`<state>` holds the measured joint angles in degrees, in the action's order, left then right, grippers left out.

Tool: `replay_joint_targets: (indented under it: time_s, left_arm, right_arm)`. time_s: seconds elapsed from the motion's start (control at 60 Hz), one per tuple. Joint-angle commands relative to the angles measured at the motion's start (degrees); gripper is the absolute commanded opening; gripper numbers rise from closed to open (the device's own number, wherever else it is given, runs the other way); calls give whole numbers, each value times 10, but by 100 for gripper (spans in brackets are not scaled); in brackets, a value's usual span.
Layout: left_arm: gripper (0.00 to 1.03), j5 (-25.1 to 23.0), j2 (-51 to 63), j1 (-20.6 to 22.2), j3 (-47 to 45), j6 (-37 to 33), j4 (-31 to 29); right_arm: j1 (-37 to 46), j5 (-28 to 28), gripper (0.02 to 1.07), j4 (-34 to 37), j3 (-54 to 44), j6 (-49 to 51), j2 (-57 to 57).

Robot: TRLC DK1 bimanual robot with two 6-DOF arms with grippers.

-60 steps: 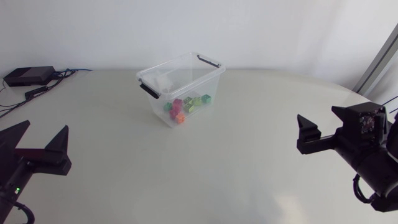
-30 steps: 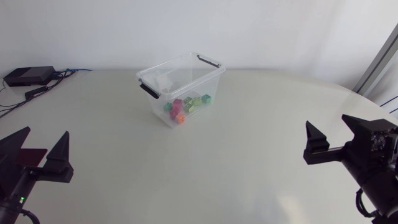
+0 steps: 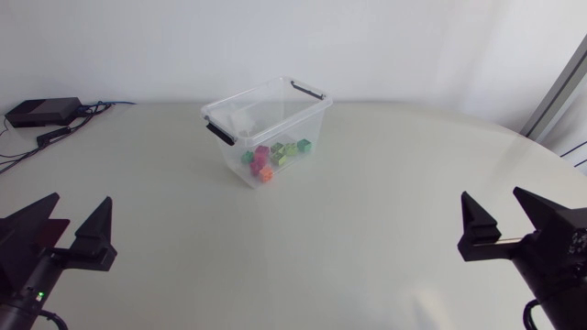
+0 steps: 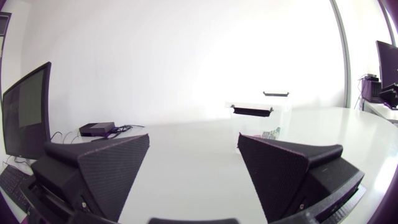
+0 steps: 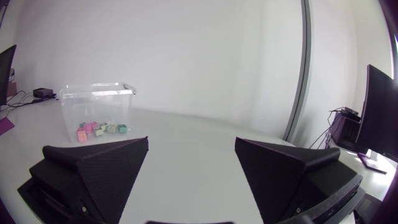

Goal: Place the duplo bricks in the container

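A clear plastic container point(image 3: 249, 94) with black handles stands at the back middle of the table. Several duplo bricks point(image 3: 273, 156) in pink, green and orange lie in a heap inside it. No brick shows on the table outside it. My left gripper point(image 3: 78, 203) is well above the table at the near left, open and empty, far from the container. My right gripper point(image 3: 495, 197) mirrors it at the near right, open and empty. The left wrist view has its gripper point(image 4: 193, 140) facing the distant container point(image 4: 261, 112). From the right wrist, container point(image 5: 96, 99) and bricks point(image 5: 98, 128) lie far ahead of the gripper point(image 5: 191, 142).
A black box point(image 3: 41, 112) with cables sits at the table's back left corner, also seen as the black box point(image 4: 96, 129) from the left wrist. The table's curved edge point(image 3: 550, 151) runs along the right.
Both arms have drawn back toward the near edge, the left slightly inward, the right outward. Both grippers stayed open and empty. The container and bricks have not moved.
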<state>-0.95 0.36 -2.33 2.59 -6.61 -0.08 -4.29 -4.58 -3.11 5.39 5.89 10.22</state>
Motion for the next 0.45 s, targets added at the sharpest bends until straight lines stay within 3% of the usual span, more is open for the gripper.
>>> replay_joint_targets:
  time_s: [0.0, 0.433]
  left_arm:
    - [100, 5, -3, 8, -18, 27, 2]
    - [100, 10, -4, 23, -26, 66, 1]
  right_arm:
    - [13, 10, 102, 9, -22, -25, -27]
    - [43, 46, 102, 31, -54, -59, -102]
